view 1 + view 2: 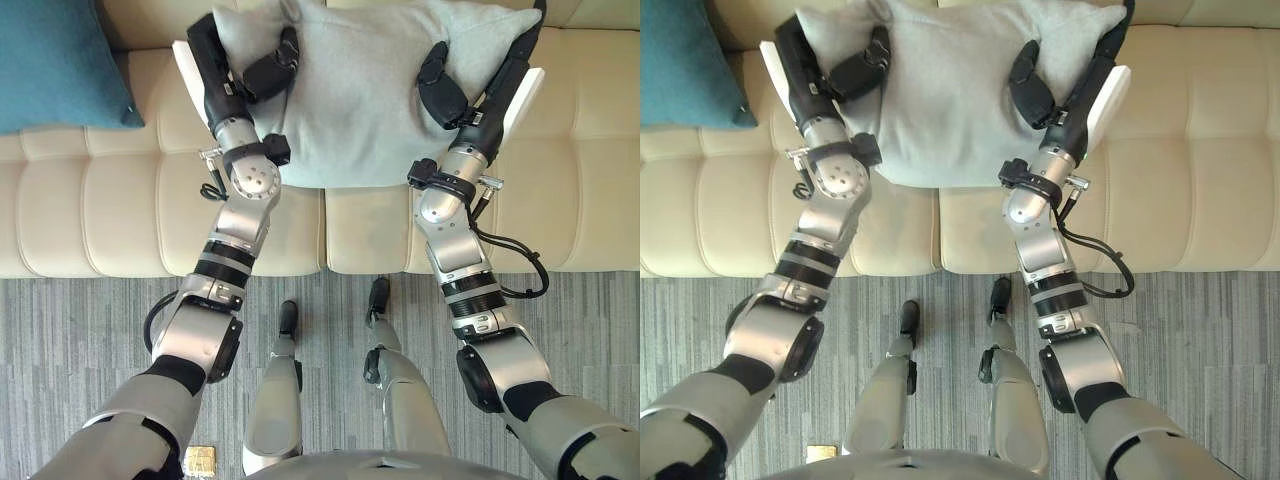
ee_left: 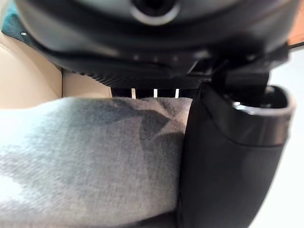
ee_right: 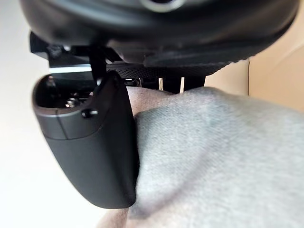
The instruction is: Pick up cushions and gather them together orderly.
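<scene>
A light grey cushion is held over the cream sofa seat, gripped at both side edges. My left hand clamps its left edge, with the thumb lying on top of the fabric and the fingers behind it. My right hand clamps the right edge the same way, its thumb pressing on the cloth. In the left wrist view the grey cushion is pinched beside the dark thumb. The right wrist view shows the grey cushion against that hand's thumb. A teal cushion lies at the sofa's far left.
The cream tufted sofa spans the whole width, its front edge meeting grey striped carpet. Bare seat lies between the teal cushion and the grey one, and to the right of my right arm.
</scene>
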Tool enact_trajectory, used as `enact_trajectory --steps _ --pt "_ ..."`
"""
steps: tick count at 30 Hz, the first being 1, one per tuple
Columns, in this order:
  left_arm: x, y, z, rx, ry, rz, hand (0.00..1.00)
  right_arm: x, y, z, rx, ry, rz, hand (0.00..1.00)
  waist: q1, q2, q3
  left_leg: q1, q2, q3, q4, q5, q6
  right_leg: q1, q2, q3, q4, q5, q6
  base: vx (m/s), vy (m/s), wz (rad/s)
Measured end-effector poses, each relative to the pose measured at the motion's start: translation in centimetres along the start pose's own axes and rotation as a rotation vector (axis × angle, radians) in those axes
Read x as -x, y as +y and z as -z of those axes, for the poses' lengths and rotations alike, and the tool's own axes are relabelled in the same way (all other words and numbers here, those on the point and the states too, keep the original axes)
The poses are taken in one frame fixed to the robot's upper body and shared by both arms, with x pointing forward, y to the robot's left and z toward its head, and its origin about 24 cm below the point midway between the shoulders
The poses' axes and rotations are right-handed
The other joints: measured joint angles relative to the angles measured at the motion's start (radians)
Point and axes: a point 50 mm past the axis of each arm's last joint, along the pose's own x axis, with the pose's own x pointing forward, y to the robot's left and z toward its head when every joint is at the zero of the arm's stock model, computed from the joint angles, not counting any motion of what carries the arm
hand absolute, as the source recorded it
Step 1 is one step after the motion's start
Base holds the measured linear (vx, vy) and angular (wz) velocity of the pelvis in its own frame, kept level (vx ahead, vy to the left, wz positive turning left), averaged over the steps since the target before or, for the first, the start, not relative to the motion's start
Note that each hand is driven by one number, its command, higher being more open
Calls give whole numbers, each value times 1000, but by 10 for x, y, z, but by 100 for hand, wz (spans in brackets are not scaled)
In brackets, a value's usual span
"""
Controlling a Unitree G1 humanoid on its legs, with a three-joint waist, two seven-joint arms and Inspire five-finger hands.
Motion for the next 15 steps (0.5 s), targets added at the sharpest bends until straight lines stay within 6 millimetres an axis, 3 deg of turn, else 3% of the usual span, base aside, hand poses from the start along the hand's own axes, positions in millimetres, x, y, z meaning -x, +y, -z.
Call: enact_trajectory --steps 5,9,15 --pt "-22 8 -17 -3 -47 -45 100 -13 -7 -1 -54 26 46 100 7 -19 26 -17 1 0 9 0 0 -14 2 3 0 5 -1 0 0 0" --pt "-49 15 -45 -14 -122 -47 100 -49 -15 -19 -99 -3 69 100 8 -30 39 -46 1 -1 6 12 -3 -44 2 3 0 15 0 20 0 2" --pt "-79 35 -71 -18 -158 -55 100 -89 -29 -34 -111 -13 31 100 8 -29 55 -49 4 -2 0 14 -3 -46 3 2 0 17 -1 71 10 2"
